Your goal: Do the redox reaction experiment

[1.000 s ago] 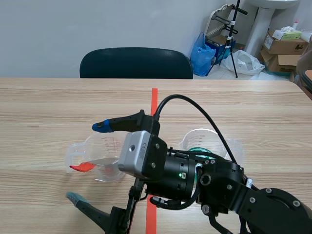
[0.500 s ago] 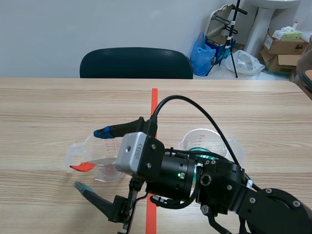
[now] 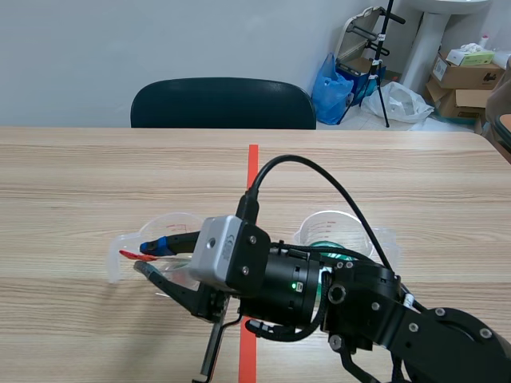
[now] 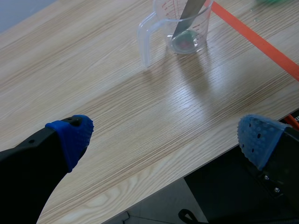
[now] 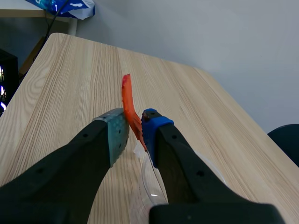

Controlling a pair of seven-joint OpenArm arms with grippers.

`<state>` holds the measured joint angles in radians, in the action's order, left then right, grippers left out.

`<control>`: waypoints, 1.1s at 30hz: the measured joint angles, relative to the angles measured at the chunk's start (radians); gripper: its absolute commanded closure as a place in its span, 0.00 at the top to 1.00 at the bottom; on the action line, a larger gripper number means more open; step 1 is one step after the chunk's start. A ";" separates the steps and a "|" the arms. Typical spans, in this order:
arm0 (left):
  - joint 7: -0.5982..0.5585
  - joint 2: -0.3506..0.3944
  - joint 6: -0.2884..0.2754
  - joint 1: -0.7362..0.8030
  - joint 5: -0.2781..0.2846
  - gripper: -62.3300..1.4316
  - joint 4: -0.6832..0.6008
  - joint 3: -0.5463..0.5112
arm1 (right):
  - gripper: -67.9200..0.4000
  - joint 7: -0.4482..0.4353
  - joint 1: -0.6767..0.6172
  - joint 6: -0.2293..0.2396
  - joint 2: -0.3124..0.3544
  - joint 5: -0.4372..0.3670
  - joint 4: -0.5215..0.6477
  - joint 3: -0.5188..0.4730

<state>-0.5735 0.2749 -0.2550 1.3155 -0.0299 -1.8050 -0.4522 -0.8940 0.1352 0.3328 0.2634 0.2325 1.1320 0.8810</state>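
right claw [image 5: 134,129] clamps red spatula [image 5: 127,95] | left claw [image 4: 166,135] spread, wrist view only | blade [image 4: 187,16] apparently in cup [image 4: 203,31]

Bright even room light, measuring cup [image 4: 196,32] casting soft shadow on table [image 4: 103,93]

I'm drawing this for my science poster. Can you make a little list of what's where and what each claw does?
right claw: shut on the red-tipped stirrer
stirrer: leans in the clear cup
left claw: open, above the table, clear cup ahead of it
second cup: clear, something green inside, across the tape line from the first
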 measured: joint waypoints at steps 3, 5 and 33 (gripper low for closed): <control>0.000 0.000 0.000 0.000 0.000 1.00 0.000 0.000 | 0.03 -0.008 0.003 0.001 0.000 0.000 0.000 0.000; 0.000 0.000 0.000 0.000 0.000 1.00 0.000 0.000 | 0.02 -0.014 0.012 0.001 0.000 0.000 0.000 0.000; 0.000 0.000 0.000 0.000 0.000 1.00 0.000 0.000 | 0.02 0.152 0.185 0.208 0.014 -0.273 0.000 -0.061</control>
<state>-0.5735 0.2749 -0.2550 1.3155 -0.0296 -1.8050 -0.4522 -0.7422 0.3199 0.5407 0.2775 -0.0402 1.1324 0.8196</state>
